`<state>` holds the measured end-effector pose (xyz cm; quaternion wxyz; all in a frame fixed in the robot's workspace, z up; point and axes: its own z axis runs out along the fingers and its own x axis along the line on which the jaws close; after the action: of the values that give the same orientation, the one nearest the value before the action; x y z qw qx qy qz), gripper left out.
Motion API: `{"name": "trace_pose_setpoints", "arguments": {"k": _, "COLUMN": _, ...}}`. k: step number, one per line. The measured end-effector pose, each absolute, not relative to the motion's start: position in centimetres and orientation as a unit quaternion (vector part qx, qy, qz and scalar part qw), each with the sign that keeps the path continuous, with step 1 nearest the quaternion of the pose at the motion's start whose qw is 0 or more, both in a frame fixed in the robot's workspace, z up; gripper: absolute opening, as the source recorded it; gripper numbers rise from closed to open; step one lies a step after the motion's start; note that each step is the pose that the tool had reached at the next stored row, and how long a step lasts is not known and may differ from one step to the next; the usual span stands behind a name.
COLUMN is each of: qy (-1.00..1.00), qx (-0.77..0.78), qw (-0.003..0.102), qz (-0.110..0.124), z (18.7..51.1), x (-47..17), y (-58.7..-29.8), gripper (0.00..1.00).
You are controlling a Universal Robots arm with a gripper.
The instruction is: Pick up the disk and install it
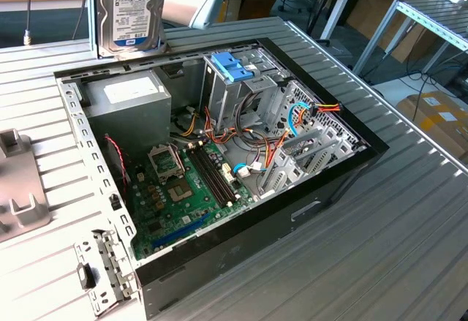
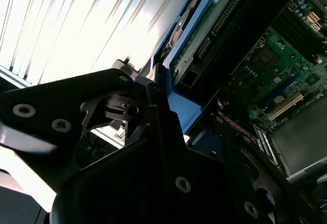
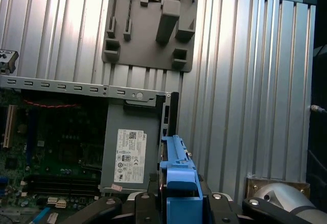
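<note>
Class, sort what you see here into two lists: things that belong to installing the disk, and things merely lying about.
Belongs to the job: grey-metal hard drive in its light-blue plastic bracket, clamped in the gripper; open black computer case.

Just lying about: grey plastic fixture plate; blue plastic piece with two paddle tabs.

the black metal gripper (image 3: 179, 199), pointing down from the arm's wrist, has its two fingers (image 3: 153, 204) clamped against the blue-railed grey disk (image 3: 178, 165).
</note>
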<state>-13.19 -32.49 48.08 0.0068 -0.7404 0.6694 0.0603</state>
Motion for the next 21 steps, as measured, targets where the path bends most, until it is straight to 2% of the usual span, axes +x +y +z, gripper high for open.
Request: {"name": "trace_pose_setpoints", "arguments": {"k": 21, "qy": 0.669, "qx": -0.740, "qw": 0.007, "qz": 0.060, "z": 48.03, "x": -12.65, "y": -32.48, "gripper": 0.37}}
